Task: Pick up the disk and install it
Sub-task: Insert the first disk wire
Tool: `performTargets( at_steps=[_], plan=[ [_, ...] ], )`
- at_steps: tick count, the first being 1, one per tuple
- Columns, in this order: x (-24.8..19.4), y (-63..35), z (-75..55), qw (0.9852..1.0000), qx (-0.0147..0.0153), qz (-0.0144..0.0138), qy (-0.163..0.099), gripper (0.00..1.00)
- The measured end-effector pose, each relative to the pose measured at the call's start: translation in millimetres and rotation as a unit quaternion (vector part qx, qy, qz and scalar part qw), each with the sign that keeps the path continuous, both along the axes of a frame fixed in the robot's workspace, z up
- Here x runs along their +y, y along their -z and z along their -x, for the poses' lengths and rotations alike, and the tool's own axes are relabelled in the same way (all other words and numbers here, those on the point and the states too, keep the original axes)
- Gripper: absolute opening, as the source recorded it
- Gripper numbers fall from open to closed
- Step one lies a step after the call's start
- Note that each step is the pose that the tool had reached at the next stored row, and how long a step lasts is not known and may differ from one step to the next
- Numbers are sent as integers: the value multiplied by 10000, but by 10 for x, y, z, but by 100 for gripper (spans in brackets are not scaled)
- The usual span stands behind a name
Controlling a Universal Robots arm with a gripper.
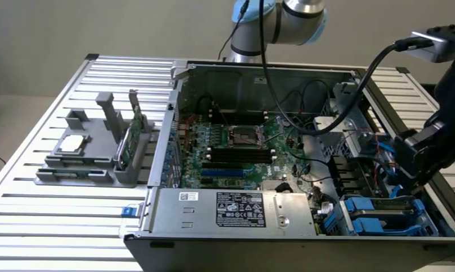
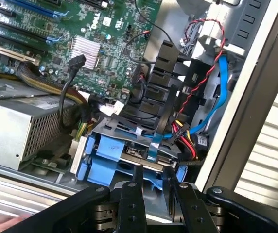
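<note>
Now the fingers stand slightly parted, released, with the disk just beyond their tips in the blue drive bay.

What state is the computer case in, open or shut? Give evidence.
Open: the case has no side cover, so its motherboard and power supply lie exposed.
</note>
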State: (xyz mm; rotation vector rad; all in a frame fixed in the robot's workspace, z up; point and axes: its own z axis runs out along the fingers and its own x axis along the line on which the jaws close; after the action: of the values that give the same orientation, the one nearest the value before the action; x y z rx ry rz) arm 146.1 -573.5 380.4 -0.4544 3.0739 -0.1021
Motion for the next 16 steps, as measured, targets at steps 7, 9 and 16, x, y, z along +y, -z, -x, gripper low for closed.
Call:
performTargets(
  at_steps=[7,9,16],
  plan=[
    [0,2,-1,9984,-2,0,573,31],
    [0,3,0,9972,-2,0,744,31],
    [0,7,-1,9911,-2,1,1332,31]
  ],
)
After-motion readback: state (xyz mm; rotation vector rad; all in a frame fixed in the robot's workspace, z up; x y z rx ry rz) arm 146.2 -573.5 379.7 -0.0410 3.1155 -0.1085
